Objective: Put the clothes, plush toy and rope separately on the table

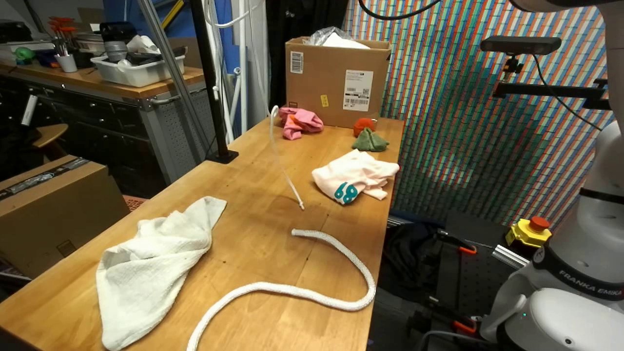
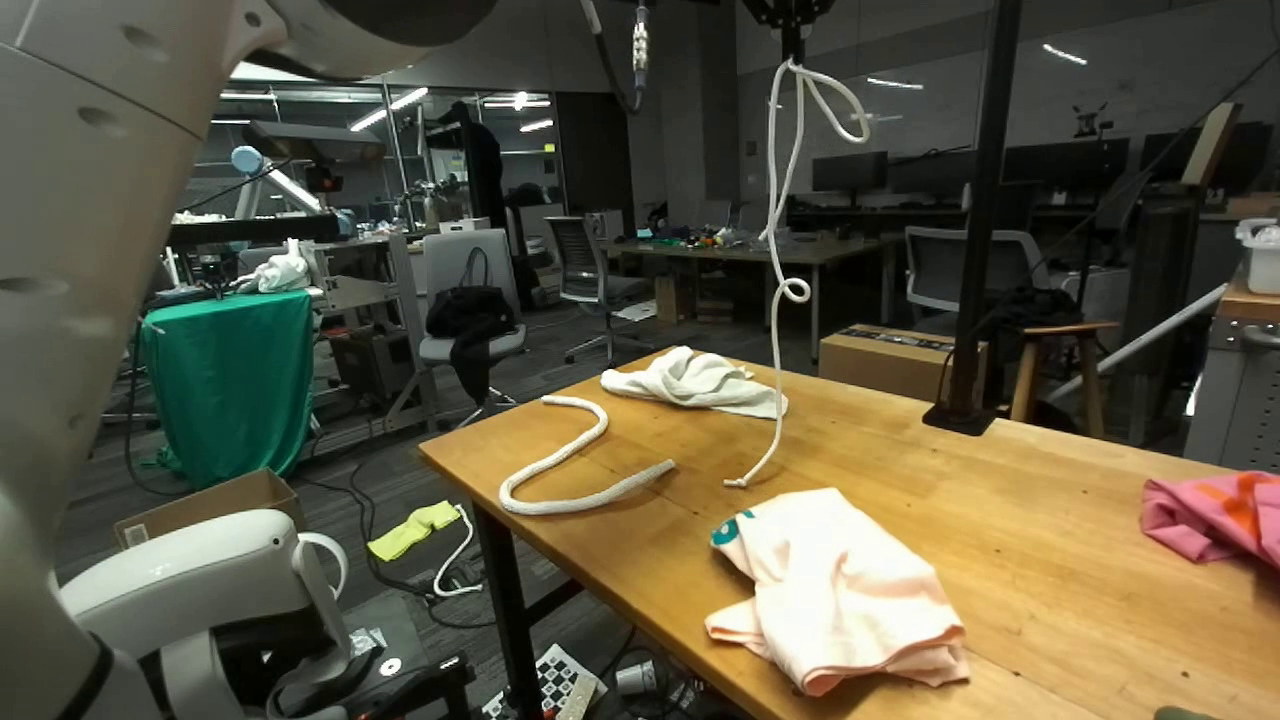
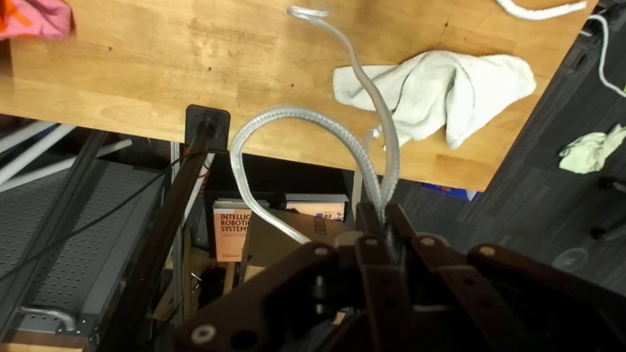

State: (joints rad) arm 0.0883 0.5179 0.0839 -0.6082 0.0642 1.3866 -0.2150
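Rope A (image 3: 392,151): white cord, qty 1. Held in gripper (image 3: 382,215), hung above table (image 1: 253,204). Pincer narrow, fingers (image 3: 398,225) pressed on cord. Config.: loop to one side, short end, plus long strand (image 2: 775,335) w/ small coil partway, in an exterior view. Lower tip over tabletop; contact w/ wood can't be told.

Rope B (image 1: 292,291): white, qty 1. Flat on table, S-curve, apart fr. the cloths.

White towel (image 1: 156,263): qty 1. Rumpled, partly folded over, nr table edge, beside Rope B.

Pale pink garment (image 2: 850,590): qty 1. Bunched on table nr opp. edge; teal figures (image 1: 345,193) on one side.

Deep pink cloth (image 1: 309,119): qty 1, orange patch. Crumpled, nr far end of table in an exterior view.

Green cloth (image 1: 370,141): qty 1, small. Just beside orange-red round item (image 1: 363,126), ID unclear.

Cardboard box (image 1: 317,83): upright at far end, labels on front, clear plastic + white item showing at top.

Black post (image 2: 985,200): on base plate (image 2: 950,422) at table edge.

Taped carton (image 1: 73,214): past same edge, lower down.

Arm (image 1: 580,234): white, lettered FRANKA EMIKA.

E-stop (image 1: 529,233): yellow body, red button, nr arm base.

Yellow-green cloth (image 2: 412,530): on floor.

Bkgd: white tub (image 1: 141,75) on workbench (image 1: 92,85), items inside; green-draped stand (image 2: 235,380).
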